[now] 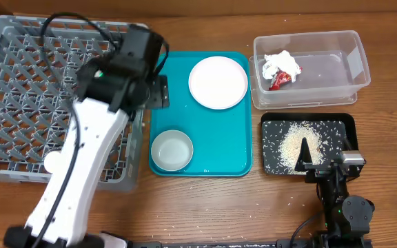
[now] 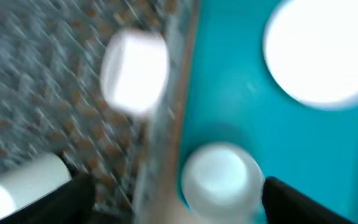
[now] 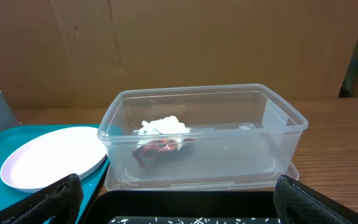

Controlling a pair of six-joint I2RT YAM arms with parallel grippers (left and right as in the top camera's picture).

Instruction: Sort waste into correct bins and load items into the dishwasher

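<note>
My left gripper (image 1: 158,93) (image 2: 179,202) is open and empty, above the seam between the grey dish rack (image 1: 19,76) (image 2: 36,93) and the teal tray. The left wrist view is blurred. The silver-grey bowl (image 1: 171,150) (image 2: 219,177) and the pale plate (image 1: 218,81) (image 2: 325,50) sit on the teal tray. Two white pieces lie in the rack: one (image 2: 135,71) near its right wall, and a cup-like one (image 2: 23,183) (image 1: 52,162). The clear tub (image 1: 350,65) (image 3: 278,118) holds the tissue (image 1: 281,63) (image 3: 160,126) and red wrapper (image 1: 279,80) (image 3: 160,148). Rice (image 1: 296,143) lies in the black tray (image 1: 347,124). My right gripper (image 1: 322,164) (image 3: 179,205) is open, well above that tray. Chopsticks are out of view.
The teal tray (image 1: 233,138) (image 2: 229,106) lies between the rack and the two bins. My left arm (image 1: 81,158) crosses over the rack's right side and hides part of it. A cardboard wall (image 3: 179,43) stands behind the table.
</note>
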